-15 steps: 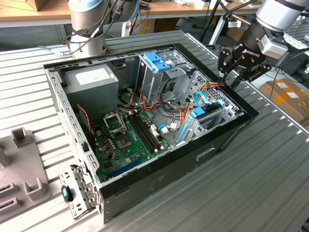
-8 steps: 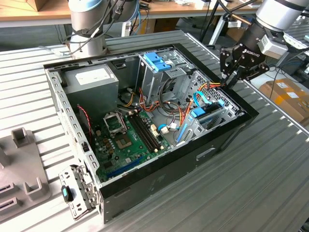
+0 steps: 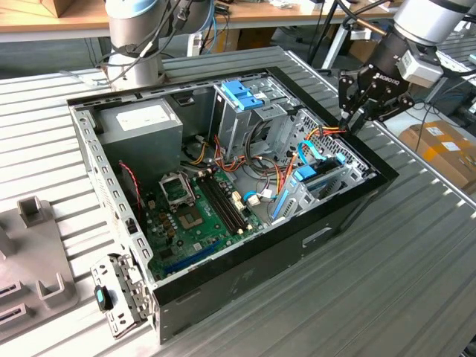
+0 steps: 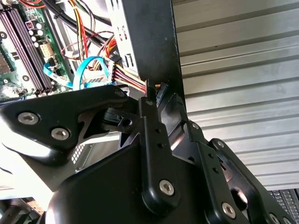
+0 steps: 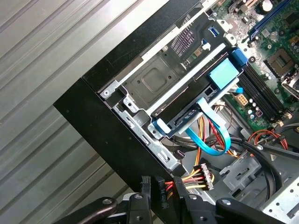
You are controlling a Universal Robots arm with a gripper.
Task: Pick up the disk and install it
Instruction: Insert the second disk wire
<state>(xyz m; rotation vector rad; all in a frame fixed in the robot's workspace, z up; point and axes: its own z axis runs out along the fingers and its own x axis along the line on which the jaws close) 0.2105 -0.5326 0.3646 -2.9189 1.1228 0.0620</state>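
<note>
1. We see the open computer case [image 3: 223, 268] lying on the slatted table [image 3: 416, 245], near its far edge.
2. The disk [image 5: 196, 109] with its light-blue rails sits in the drive cage at the case's front corner, long axis along the front wall.
3. The gripper [image 3: 355, 119] hovers just above that corner, the disk below and inward; it holds nothing we can see, and it is part shut.
</note>
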